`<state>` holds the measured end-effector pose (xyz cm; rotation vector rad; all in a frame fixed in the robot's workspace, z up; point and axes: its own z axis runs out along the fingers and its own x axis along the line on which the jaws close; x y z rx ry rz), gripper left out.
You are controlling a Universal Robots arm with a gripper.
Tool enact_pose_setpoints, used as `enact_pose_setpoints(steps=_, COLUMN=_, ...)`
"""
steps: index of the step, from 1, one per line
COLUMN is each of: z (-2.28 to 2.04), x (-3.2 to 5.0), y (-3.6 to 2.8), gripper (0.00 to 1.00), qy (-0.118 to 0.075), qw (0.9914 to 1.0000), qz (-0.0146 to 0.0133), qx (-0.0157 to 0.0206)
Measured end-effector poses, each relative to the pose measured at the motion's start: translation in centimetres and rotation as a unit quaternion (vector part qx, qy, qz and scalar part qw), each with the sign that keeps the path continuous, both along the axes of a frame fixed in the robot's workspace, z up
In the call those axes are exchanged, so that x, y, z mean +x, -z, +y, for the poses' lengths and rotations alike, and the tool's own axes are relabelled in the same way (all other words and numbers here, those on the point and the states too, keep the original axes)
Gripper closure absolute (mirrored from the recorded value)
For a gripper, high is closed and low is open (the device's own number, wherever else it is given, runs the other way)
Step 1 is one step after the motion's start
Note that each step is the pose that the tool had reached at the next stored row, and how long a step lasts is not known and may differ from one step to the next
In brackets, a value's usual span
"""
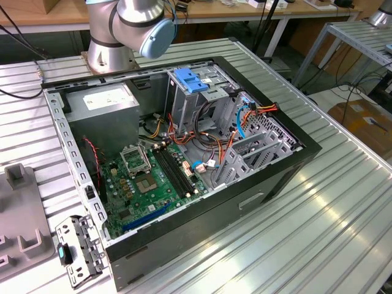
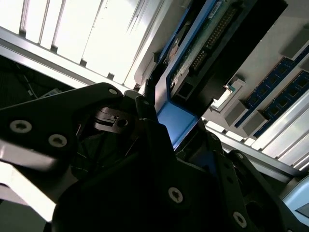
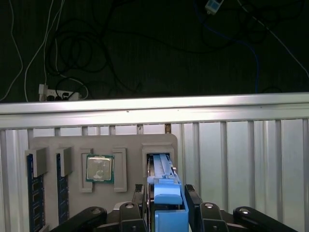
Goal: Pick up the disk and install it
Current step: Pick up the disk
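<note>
Gripper [image 3: 167,195] is over the grey fixture plate [image 3: 53,142], fingers [image 3: 189,200] clamped on the blue end tab of the disk [image 3: 161,169], one finger tight against each side.

The disk stands on edge in a slot of the plate, blue carrier rails running down into it. Cannot tell whether it is still seated or already lifted a little.

In the second wrist view the disk [image 2: 203,48] shows its green circuit board and connector row inside the blue frame, with the gripper's black linkage just beside it.

On the same plate, the CPU [image 3: 99,168] lies flat in its pocket just beside the disk slot. Two memory sticks [image 3: 32,193] stand on edge past the CPU, well apart from the disk.

The plate sits on the ribbed aluminium table [image 3: 241,145], near the table's edge, with dark floor and loose cables beyond it.

Exterior view: open PC case [image 1: 184,236] lies on its side mid-table, motherboard [image 1: 153,184] exposed. The grey drive cage [image 1: 184,104] stands at the far side of the case with its blue latch [image 1: 191,80] on top. The arm base [image 1: 110,49] is bolted down just beyond the far edge of the case.
</note>
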<state>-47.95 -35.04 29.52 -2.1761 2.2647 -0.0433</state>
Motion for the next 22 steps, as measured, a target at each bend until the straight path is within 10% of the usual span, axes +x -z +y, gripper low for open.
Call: enact_pose_setpoints(steps=22, z=0.00, x=0.01, y=-0.05, gripper=0.63, qy=0.000, qw=1.00000, qz=0.0001, qx=0.0000)
